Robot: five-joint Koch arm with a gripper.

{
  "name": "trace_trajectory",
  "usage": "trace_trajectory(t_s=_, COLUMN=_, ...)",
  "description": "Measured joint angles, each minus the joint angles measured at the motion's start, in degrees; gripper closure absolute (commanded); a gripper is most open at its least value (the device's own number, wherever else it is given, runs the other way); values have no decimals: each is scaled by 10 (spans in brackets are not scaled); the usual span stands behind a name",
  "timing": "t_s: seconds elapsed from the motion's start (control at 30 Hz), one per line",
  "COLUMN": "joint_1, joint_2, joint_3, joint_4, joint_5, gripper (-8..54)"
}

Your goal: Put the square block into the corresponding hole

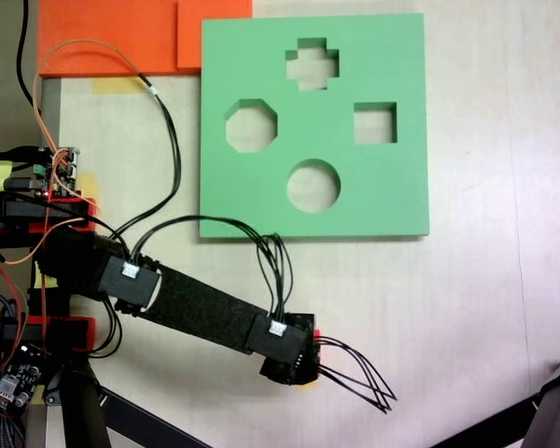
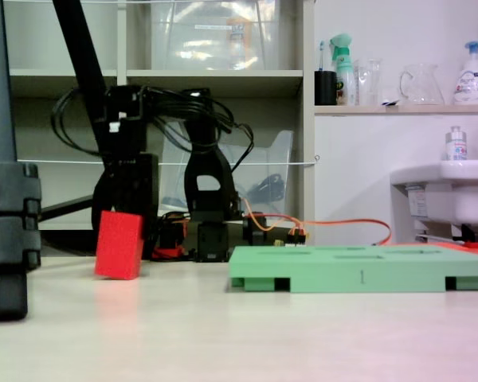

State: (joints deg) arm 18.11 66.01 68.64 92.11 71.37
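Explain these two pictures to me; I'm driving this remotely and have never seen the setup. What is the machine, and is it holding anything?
The black jointed thing is a small robot arm. One fixed view looks straight down on the table; the other sits low at table level. On the table lie a green foam board with four cutouts, including the square hole, and orange sheets. The red block stands tilted in the gripper, away from the board. The gripper holds it.
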Motion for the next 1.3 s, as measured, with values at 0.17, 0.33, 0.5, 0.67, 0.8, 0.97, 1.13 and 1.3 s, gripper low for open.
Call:
trace_trajectory(t_s=0.17, joint_1=-62, joint_2=77, joint_3=4, joint_4=29, joint_5=70, gripper=288)
trace_trajectory(t_s=0.33, joint_1=-154, joint_2=166, joint_3=-26, joint_4=41, joint_5=158, gripper=289)
trace_trajectory(t_s=0.5, joint_1=-272, joint_2=163, joint_3=-94, joint_4=44, joint_5=295, gripper=334)
trace_trajectory(t_s=0.67, joint_1=-384, joint_2=62, joint_3=-284, joint_4=47, joint_5=397, gripper=334)
trace_trajectory(t_s=0.8, joint_1=-428, joint_2=-45, joint_3=-410, joint_4=52, joint_5=437, gripper=334)
trace_trajectory(t_s=0.97, joint_1=-446, joint_2=-114, joint_3=-438, joint_4=42, joint_5=461, gripper=334)
trace_trajectory(t_s=1.13, joint_1=-467, joint_2=-137, joint_3=-438, joint_4=31, joint_5=469, gripper=334)
trace_trajectory(t_s=1.3, joint_1=-469, joint_2=-144, joint_3=-438, joint_4=15, joint_5=478, gripper=334)
